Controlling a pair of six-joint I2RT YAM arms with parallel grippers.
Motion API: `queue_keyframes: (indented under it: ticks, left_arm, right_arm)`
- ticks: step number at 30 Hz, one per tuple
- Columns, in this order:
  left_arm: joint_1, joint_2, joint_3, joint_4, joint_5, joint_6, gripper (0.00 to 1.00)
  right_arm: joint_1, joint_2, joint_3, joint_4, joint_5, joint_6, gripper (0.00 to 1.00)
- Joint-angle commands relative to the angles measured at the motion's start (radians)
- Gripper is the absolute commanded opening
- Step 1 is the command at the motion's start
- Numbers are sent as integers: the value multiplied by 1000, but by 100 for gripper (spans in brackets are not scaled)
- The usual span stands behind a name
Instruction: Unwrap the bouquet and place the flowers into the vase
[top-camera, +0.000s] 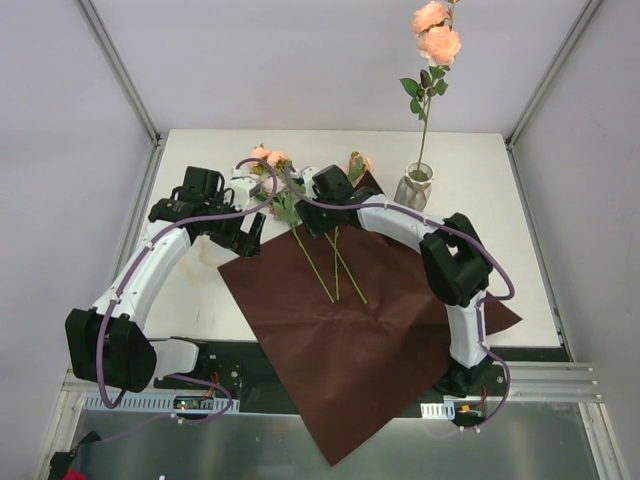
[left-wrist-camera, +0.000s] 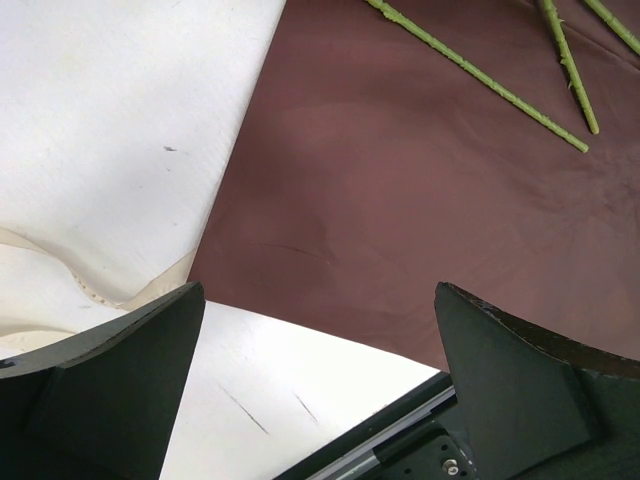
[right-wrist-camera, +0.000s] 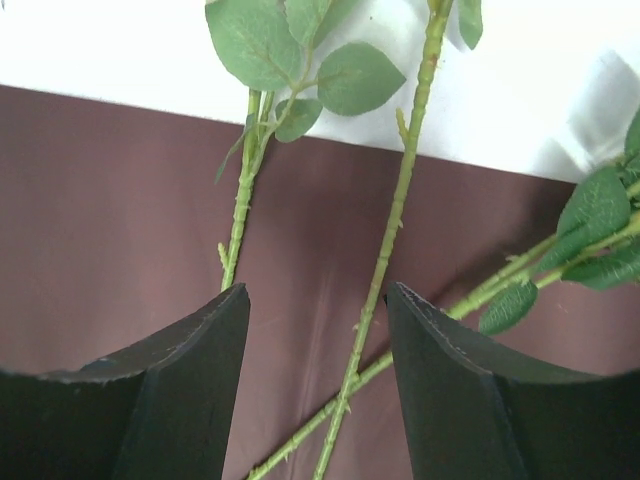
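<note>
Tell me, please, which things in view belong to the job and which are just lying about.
Job: vase; rose already standing in it; loose roses lying across the paper.
Lying about: paper, already unfolded flat; ribbon beside it.

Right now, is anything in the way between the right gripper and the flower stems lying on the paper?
Nothing visible. The right gripper hangs directly over the stems on the maroon paper, jaws open, with one stem running between them. Two stems cross there, though.
</note>
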Motion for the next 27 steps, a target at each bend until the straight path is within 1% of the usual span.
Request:
queue_keyframes:
  ticks: [1, 5, 9, 13, 16, 19, 20, 22, 23, 25, 26, 27]
  left_arm:
    - [15, -38, -15, -10, 13, 15, 99]
    - [15, -38, -23, -8, 21, 14, 99]
    - [15, -44, -32, -7, 24, 18, 99]
    - [15, -40, -38, -2, 27, 20, 99]
    - [15, -36, -37, 1, 29, 20, 99]
    - [16, -38, -35, 0, 30, 23, 99]
    - [15, -36, -34, 1, 27, 25, 99]
    - [16, -39, -32, 0, 25, 23, 99]
    - [15, -41, -32, -2, 24, 25, 99]
    - [15, -47, -32, 0, 19, 25, 99]
    - [15, -50, -32, -2, 18, 25, 99]
    - [16, -58, -33, -2, 15, 25, 99]
  right_arm:
    - [-7, 44, 89, -23, -36, 19, 60]
    - [-10, 102, 117, -29, -3, 10, 59]
    - [-14, 119, 120, -20, 37, 5, 57]
    - [-25, 145, 134, -18, 37, 10, 56]
    - [-28, 179, 163, -41, 29, 18, 54]
    - [-31, 204, 172, -48, 20, 28, 49]
    - [-31, 210, 181, -49, 15, 33, 43]
    - [-30, 227, 196, -57, 17, 37, 36]
    - [-31, 230, 209, -57, 17, 39, 28]
    - [-30, 231, 220, -57, 21, 45, 19]
    - [-30, 228, 224, -58, 26, 48, 8]
    - [-30, 221, 230, -58, 29, 51, 2]
